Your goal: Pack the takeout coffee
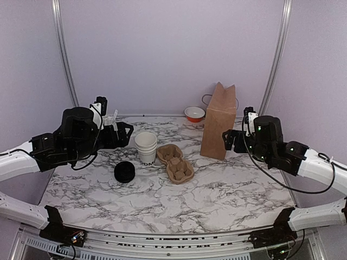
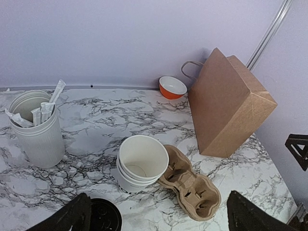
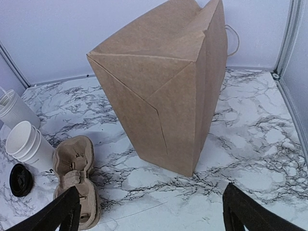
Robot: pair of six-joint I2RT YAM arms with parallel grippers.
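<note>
Currently we are starting out, left claw point(image 1: 123, 135) and right claw point(image 1: 230, 140) gaping empty. Lidless stacked white paper cups point(image 1: 146, 147) are standing left of the brown paper bag point(image 1: 218, 122), round black plastic lid point(image 1: 125, 172) beside them; capping probably comes next.

In the top view, a stack of cups point(image 1: 146, 147) is standing near the centre of the table point(image 1: 227, 189), seemingly nested one inside another. A lid point(image 1: 125, 172) is lying to their lower left, apart from them. A cup carrier point(image 1: 174, 162) is lying just right of the cups, running towards the lower right. A paper bag point(image 1: 218, 122) is standing upright to the carrier's upper right. A bowl point(image 1: 194, 114) is sitting behind the bag's left side, near the table's far edge. In the left wrist view, a utensil holder point(image 2: 37, 127) is standing at the left of the frame, left of the cups.
</note>
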